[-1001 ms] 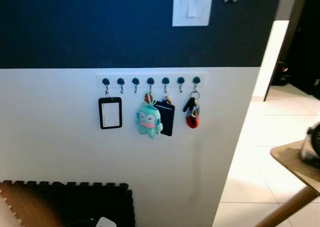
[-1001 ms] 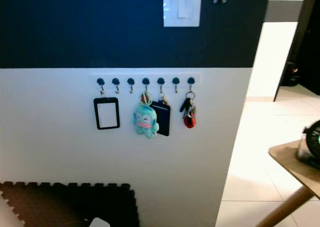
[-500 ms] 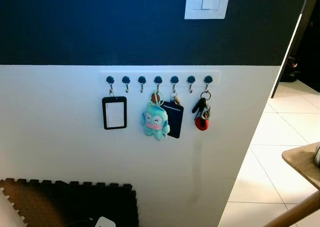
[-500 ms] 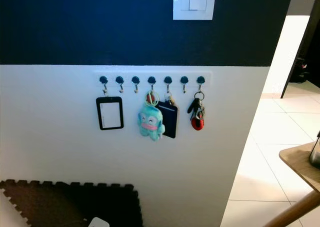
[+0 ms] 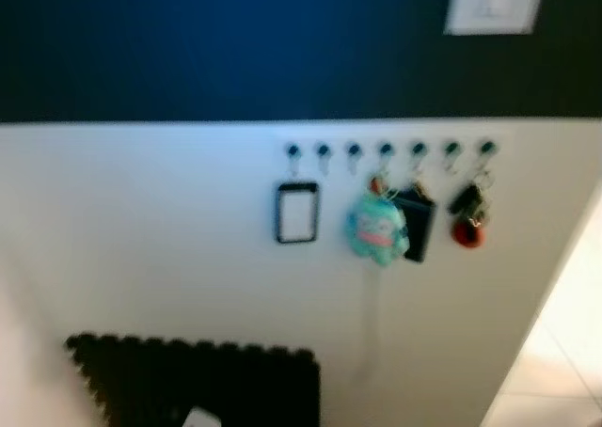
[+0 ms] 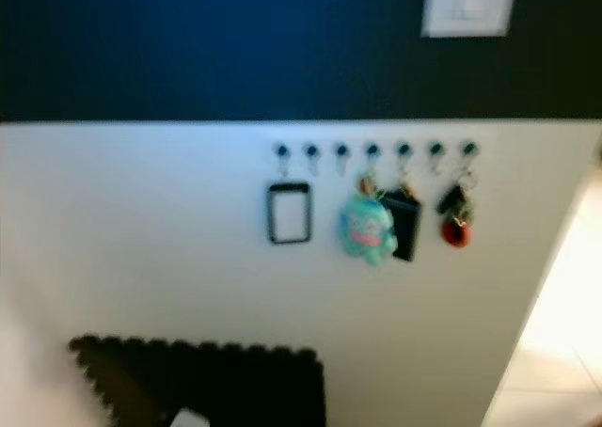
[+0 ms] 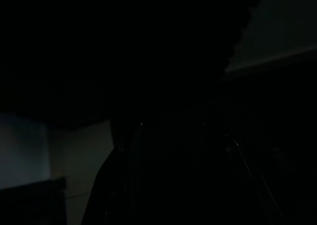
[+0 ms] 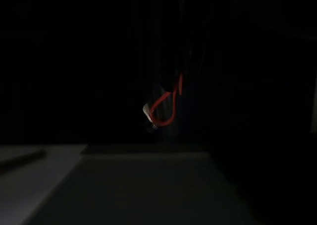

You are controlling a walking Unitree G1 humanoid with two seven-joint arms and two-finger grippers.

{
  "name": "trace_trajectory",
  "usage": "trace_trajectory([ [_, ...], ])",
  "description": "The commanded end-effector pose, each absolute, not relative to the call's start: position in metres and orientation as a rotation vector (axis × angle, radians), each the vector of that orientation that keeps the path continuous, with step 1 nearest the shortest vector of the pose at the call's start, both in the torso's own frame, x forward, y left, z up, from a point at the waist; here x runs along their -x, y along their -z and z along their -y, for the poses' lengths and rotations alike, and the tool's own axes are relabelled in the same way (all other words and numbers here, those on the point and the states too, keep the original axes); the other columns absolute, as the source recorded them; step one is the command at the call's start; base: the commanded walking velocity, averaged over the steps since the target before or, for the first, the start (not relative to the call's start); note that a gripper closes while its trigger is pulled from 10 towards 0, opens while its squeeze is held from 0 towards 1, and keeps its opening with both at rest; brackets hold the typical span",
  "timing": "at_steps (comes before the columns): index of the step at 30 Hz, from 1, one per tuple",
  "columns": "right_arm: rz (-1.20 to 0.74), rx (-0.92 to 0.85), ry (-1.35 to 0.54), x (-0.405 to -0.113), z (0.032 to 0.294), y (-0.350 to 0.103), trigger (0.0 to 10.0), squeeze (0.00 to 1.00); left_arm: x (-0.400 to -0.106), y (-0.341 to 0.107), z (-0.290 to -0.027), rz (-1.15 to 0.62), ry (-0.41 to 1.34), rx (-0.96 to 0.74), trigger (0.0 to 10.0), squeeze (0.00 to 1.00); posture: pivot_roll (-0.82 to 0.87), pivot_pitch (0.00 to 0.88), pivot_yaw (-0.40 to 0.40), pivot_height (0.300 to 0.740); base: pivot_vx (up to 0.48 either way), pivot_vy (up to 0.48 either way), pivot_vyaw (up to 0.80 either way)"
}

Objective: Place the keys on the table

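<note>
The keys (image 5: 468,218), a dark bunch with a round red fob, hang from the rightmost hook of a white rack (image 5: 388,150) on the white lower wall. The same keys (image 6: 456,216) look blurred in the right eye view. Both arms are moving in the shade, and their wrist views are very dark. A thin red loop (image 8: 166,108) can be made out in the right wrist view.
On the other hooks hang a black-framed badge holder (image 5: 297,213), a teal plush toy (image 5: 376,231) and a dark card holder (image 5: 415,222). A white light switch (image 5: 495,4) sits on the dark blue upper wall. A dark foam mat (image 5: 202,385) lies below, and pale floor tiles (image 5: 564,352) are at the right.
The whole picture has slid to the right and gone blurry, so the camera has turned left. The wooden table at the right edge has dropped out of the picture. The hanging things have not moved.
</note>
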State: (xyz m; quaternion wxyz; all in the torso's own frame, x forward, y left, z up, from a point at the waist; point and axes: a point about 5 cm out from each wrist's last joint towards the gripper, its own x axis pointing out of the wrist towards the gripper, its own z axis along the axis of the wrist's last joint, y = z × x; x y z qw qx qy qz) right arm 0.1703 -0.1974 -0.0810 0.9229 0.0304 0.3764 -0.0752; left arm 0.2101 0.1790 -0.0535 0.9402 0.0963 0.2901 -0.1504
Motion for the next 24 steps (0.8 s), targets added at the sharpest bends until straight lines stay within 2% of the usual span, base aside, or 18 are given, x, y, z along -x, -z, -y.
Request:
trace_trajectory([
  [1, -0.795, -0.065, 0.162, -0.1637, 0.1978, 0.0842, 10.0, 0.0, -0.2079, 0.0543, -0.1809, -0.596, 0.306, -0.196, 10.0, 0.0, 0.03, 0.012, 0.036, 0.74, 0.0, 0.0, 0.0],
  [8, -0.796, -0.068, 0.164, -0.1629, 0.197, 0.0846, 10.0, 0.0, -0.2078, 0.0536, -0.1786, -0.586, 0.342, -0.218, 10.0, 0.0, 0.03, 0.013, 0.038, 0.74, 0.0, 0.0, 0.0],
  [18, -0.795, -0.069, 0.169, -0.1626, 0.1977, 0.0846, 10.0, 0.0, -0.208, 0.0529, -0.1749, -0.575, 0.37, -0.226, 10.0, 0.0, 0.03, 0.008, 0.039, 0.74, 0.0, -0.469, 0.0],
  [24, -0.793, -0.07, 0.167, -0.1634, 0.1976, 0.0842, 10.0, 0.0, -0.2098, 0.052, -0.178, -0.57, 0.341, -0.222, 10.0, 0.0, 0.03, 0.007, 0.037, 0.74, 0.0, 0.0, 0.0],
])
